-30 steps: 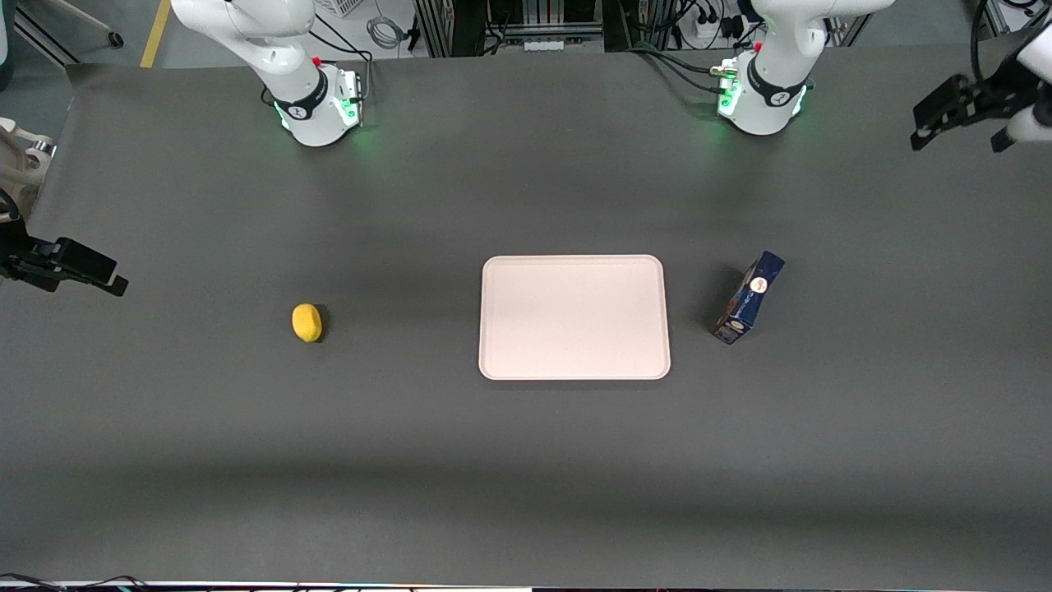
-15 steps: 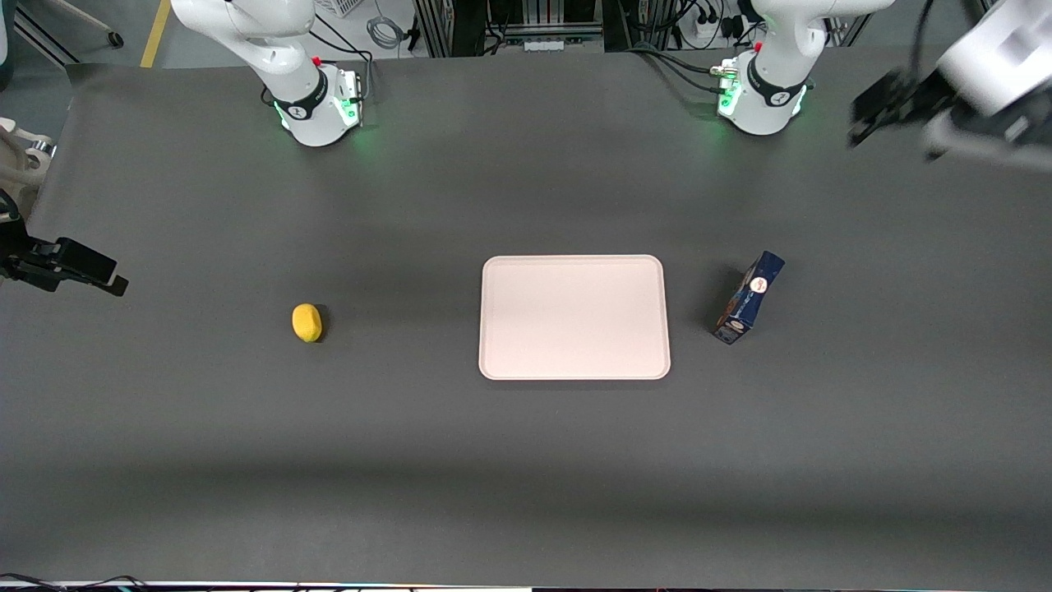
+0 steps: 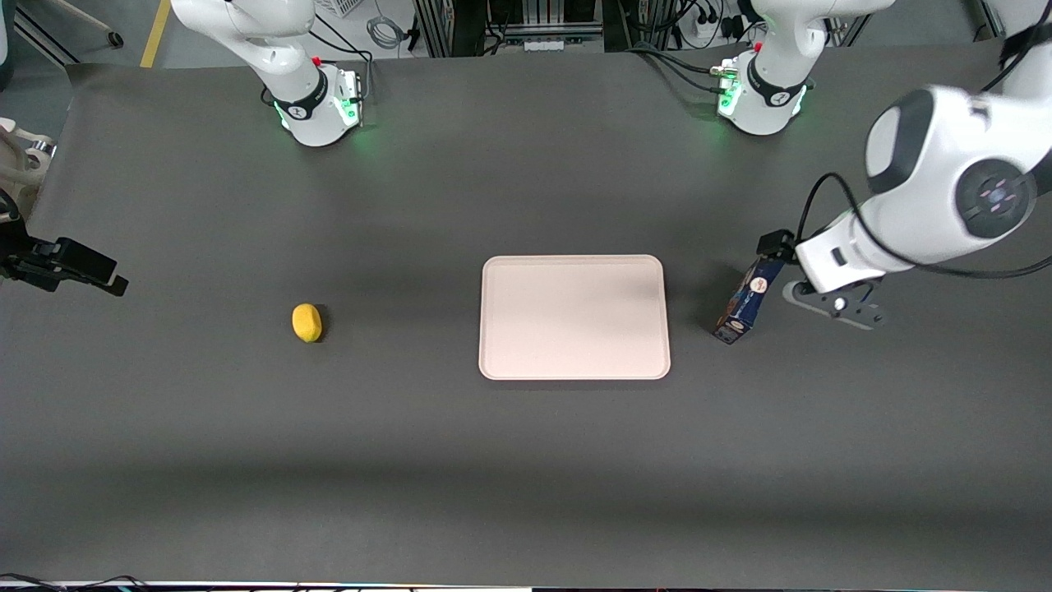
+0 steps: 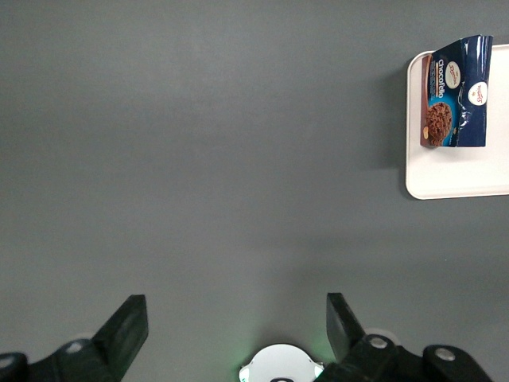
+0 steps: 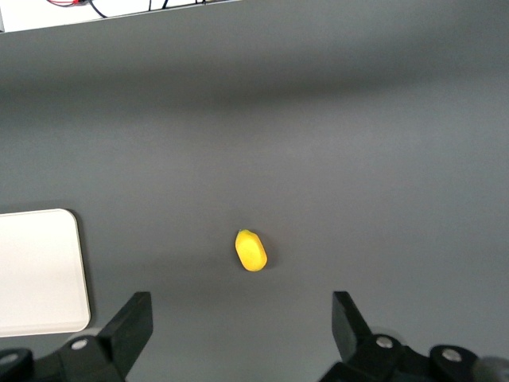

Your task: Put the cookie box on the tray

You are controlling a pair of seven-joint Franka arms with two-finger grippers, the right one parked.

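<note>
Jaws on the working arm's gripper (image 4: 232, 338) stand wide apart with nothing between them, as the left wrist view shows: two dark fingers with bare table (image 3: 526, 460) in the gap. In the front view the gripper itself is mostly hidden under the arm's white wrist, which hangs above the table just beside the cookie box (image 3: 747, 298), toward the working arm's end. The cookie box stands upright on the table, slightly tilted in that view, close to the tray (image 3: 573, 370) but apart from it, not on it. In the left wrist view it shows against the tray's pale surface, but that looks like an overlap of sight lines, since the front view shows a strip of dark table between them. The tray lies flat mid-table with nothing on it. A yellow lump (image 3: 306, 322) sits well off toward the parked arm's end and plays no part. The task looks to be at its approach stage, the grasp not yet made. The main risk I see is the box toppling: it is narrow and tall, so a finger that brushes its top or side on the way down could knock it over or slide it. A grip across the wrong faces could crush the light cardboard, or hold it crookedly so that it lands on the tray's rim.
</note>
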